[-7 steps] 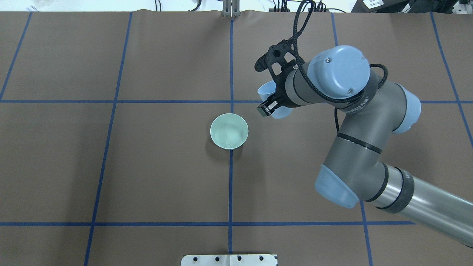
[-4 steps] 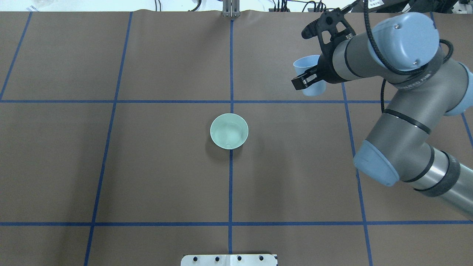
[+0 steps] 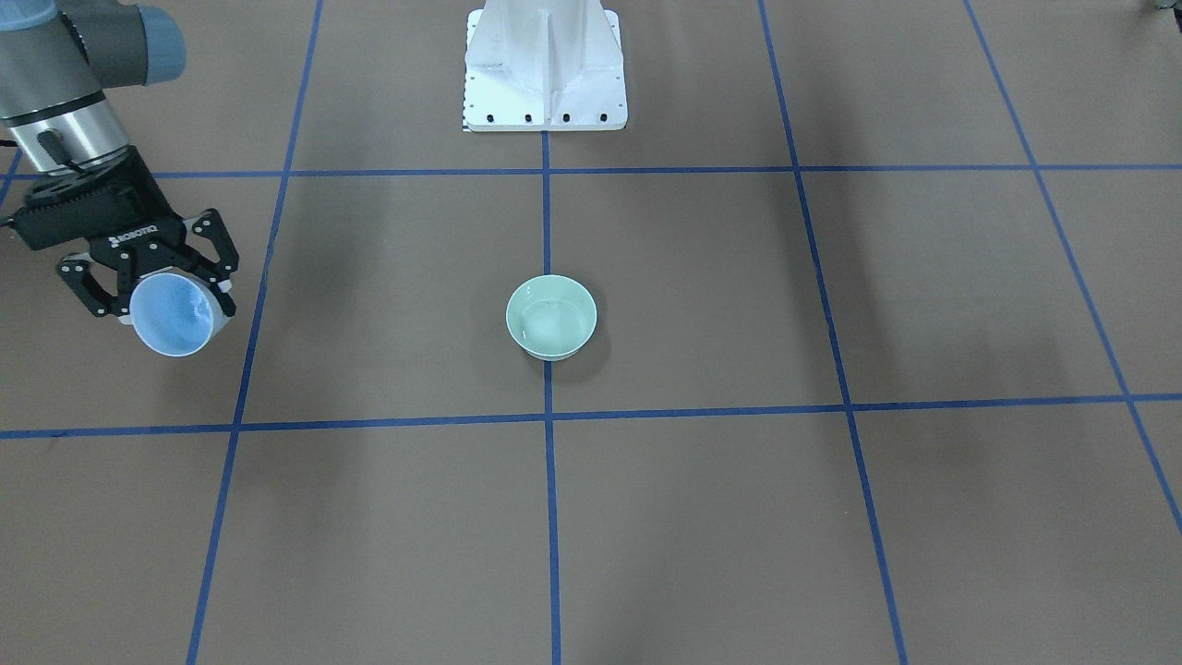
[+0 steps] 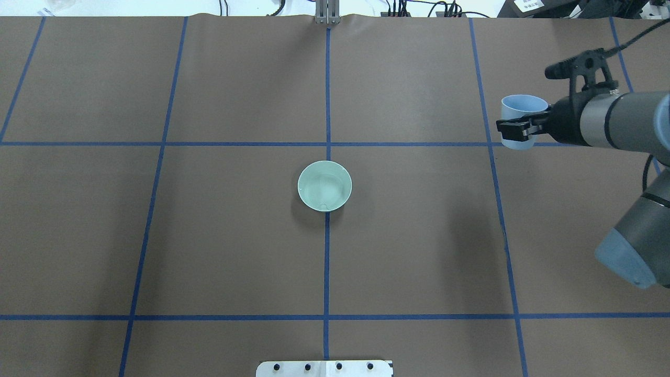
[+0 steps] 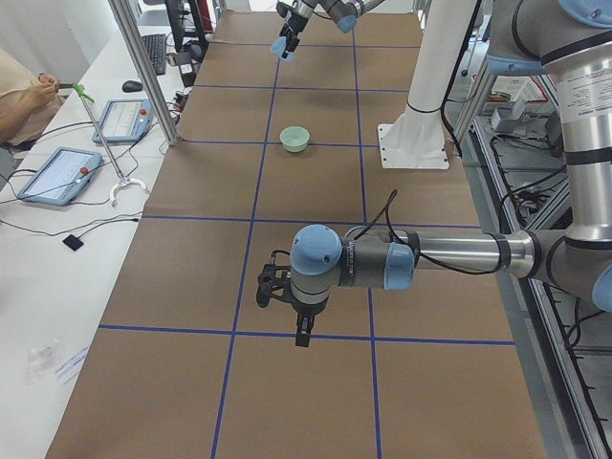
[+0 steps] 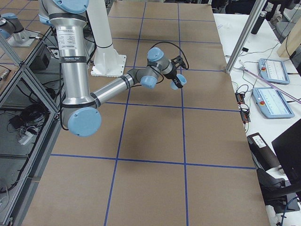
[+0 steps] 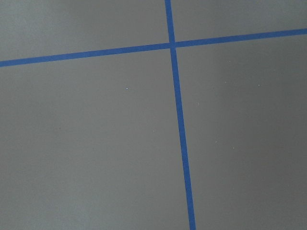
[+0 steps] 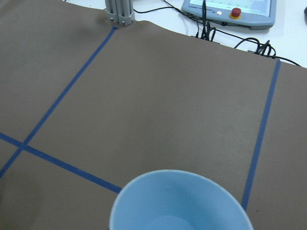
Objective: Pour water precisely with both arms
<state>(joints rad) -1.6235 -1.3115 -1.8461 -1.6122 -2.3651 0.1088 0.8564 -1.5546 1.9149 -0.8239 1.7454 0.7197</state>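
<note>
At two o'clock from the bowl (image 4: 324, 186), my right gripper (image 4: 517, 124) clamps a blue cup (image 4: 524, 106); my left gripper (image 5: 300, 330) is spread wide, empty.

We see the brown table (image 4: 209, 235) evenly and brightly lit from above. Shadows are faint and soft-edged, darkest just beside the green bowl (image 4: 324, 186). The blue cup (image 8: 180, 201) looks slightly blurred close to the right wrist camera.

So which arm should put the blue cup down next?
Right. The right gripper holds the blue cup above the table, away from the green bowl. The left gripper hangs far off at the table's other end.
</note>
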